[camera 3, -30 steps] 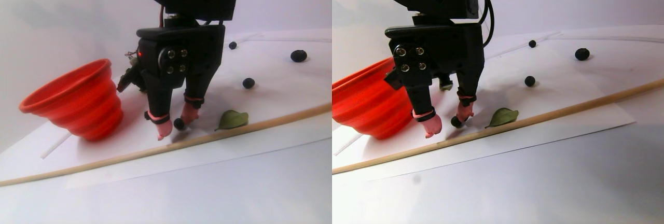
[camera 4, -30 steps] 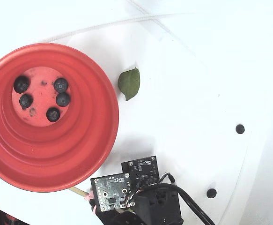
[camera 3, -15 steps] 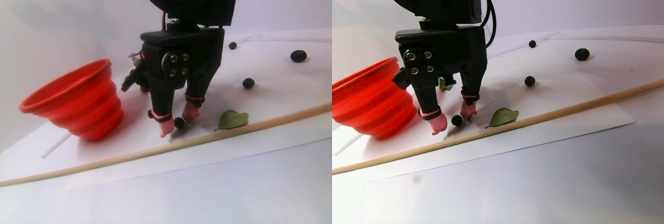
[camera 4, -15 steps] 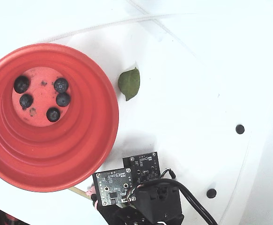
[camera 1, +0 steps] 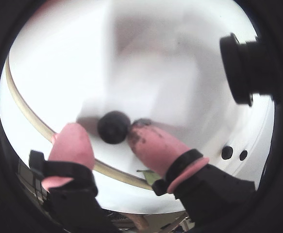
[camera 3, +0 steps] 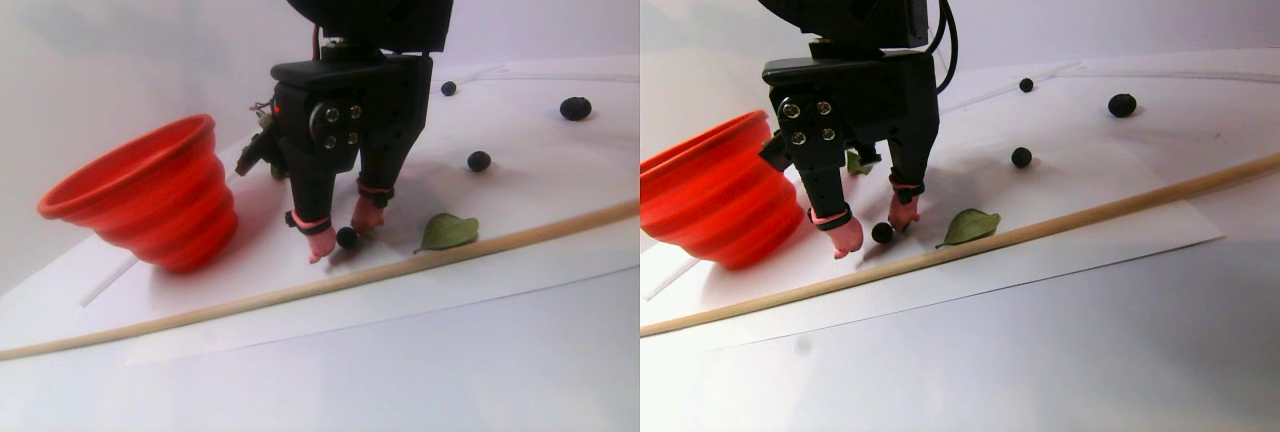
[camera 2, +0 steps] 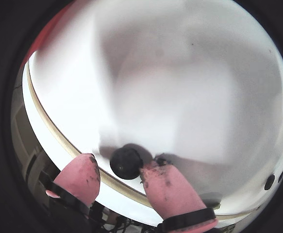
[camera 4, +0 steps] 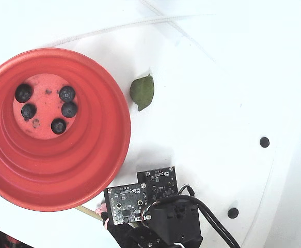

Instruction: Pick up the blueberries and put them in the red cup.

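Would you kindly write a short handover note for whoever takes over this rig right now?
Gripper: open, low over the white sheet, pink-tipped fingers straddling one blueberry; one tip touches it, the other stands just clear. Not yet gripped.
Red cup: upright beside the gripper, holding five blueberries.
Done: those five are in.
Left: close on this berry and carry it to the cup, then the three loose blueberries farther out on the sheet.
Nearby: a green leaf and a wooden stick close to the fingers.

Hobby tabletop: white paper sheet (camera 3: 520, 282), wooden rod (camera 3: 250, 297)
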Robot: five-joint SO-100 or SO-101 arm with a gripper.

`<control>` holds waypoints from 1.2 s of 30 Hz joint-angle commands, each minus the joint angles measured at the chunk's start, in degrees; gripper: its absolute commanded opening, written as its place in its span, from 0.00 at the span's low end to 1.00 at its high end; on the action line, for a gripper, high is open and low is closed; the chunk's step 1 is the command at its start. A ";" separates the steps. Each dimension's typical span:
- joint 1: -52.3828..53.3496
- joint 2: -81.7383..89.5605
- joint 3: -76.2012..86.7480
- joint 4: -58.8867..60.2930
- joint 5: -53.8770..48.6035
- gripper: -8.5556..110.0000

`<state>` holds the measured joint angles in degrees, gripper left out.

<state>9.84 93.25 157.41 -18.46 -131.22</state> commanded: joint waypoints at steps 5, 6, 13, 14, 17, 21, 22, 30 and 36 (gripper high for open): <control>-1.14 -1.58 -0.70 -2.37 0.18 0.20; -1.14 -1.67 -0.70 -2.37 0.18 0.19; -1.14 -2.11 -1.05 -2.64 0.70 0.18; -1.14 -2.11 -1.05 -2.64 0.79 0.17; -1.23 -2.11 -1.14 -2.64 1.23 0.17; -1.32 -2.11 -1.14 -2.64 1.58 0.16; -1.41 -2.02 -1.05 -2.64 1.76 0.16; -2.46 0.70 -0.88 -0.35 3.96 0.15; -3.08 4.22 -0.79 2.99 5.19 0.15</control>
<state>9.23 94.04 156.18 -16.70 -126.56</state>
